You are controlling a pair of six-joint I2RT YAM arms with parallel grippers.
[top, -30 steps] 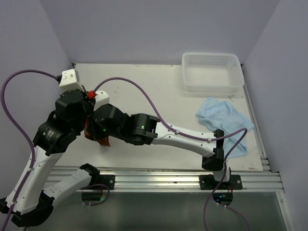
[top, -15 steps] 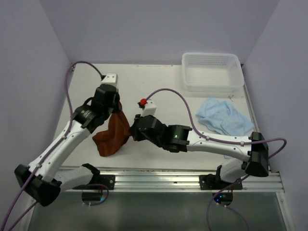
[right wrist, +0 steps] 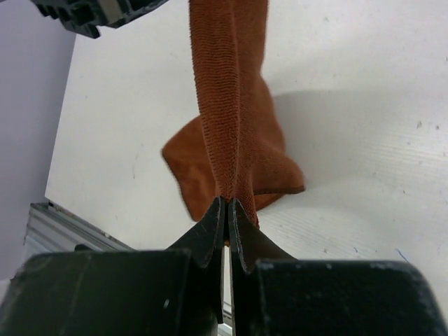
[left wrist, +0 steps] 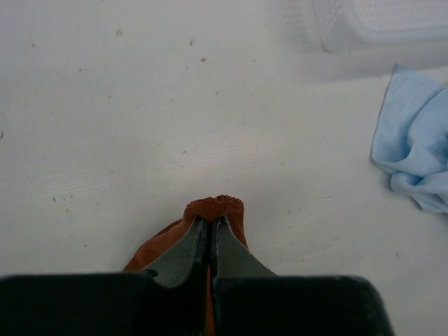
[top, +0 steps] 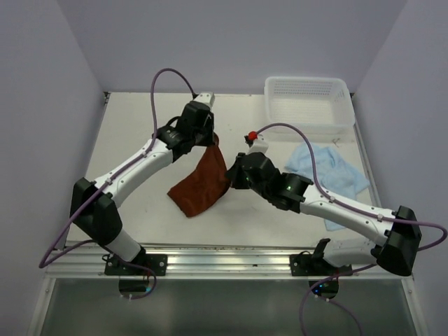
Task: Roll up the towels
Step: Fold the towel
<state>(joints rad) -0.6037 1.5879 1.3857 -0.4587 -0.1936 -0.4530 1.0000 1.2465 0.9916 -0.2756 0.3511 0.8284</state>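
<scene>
A rust-brown towel (top: 201, 185) hangs stretched between both grippers above the table's middle, its lower corner drooping to the table. My left gripper (top: 212, 142) is shut on its upper corner (left wrist: 214, 208). My right gripper (top: 229, 176) is shut on another edge of the brown towel (right wrist: 234, 140), which runs taut up from the right gripper (right wrist: 227, 203) toward the left arm. A crumpled light-blue towel (top: 325, 168) lies on the table at the right, and it also shows in the left wrist view (left wrist: 416, 150).
A white plastic basket (top: 308, 103) stands at the back right; its edge shows in the left wrist view (left wrist: 378, 24). The metal rail (top: 231, 259) runs along the table's near edge. Purple walls close in left, right and back.
Both arms carried the brown towel from the left front toward the table's middle and back, and stretched it out between them. The blue towel has not moved.
</scene>
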